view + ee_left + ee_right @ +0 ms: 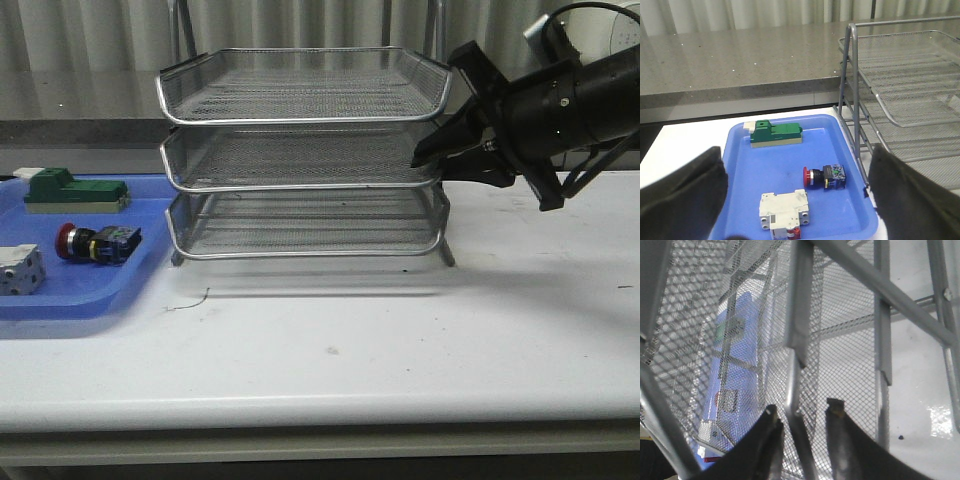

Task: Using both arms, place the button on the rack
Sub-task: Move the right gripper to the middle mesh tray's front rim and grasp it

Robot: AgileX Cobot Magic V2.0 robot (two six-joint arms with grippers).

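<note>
The button (96, 243) lies on its side in the blue tray (80, 300), red head pointing left; it also shows in the left wrist view (825, 177). My left gripper (796, 167) hovers above the tray, open wide and empty, with the button below and between its fingers (685, 195). The left arm is out of the front view. The rack (305, 150) stands mid-table. My right gripper (424, 156) is at the right rim of the middle tier. In the right wrist view the gripper (802, 407) is open, with the tier's rim rod (792, 390) between its fingers.
A green-and-white block (75, 190) lies at the back of the tray and a white cube (20, 270) at its front left. The tray sits close against the rack's left side. A grey counter ledge (740, 65) runs behind the table.
</note>
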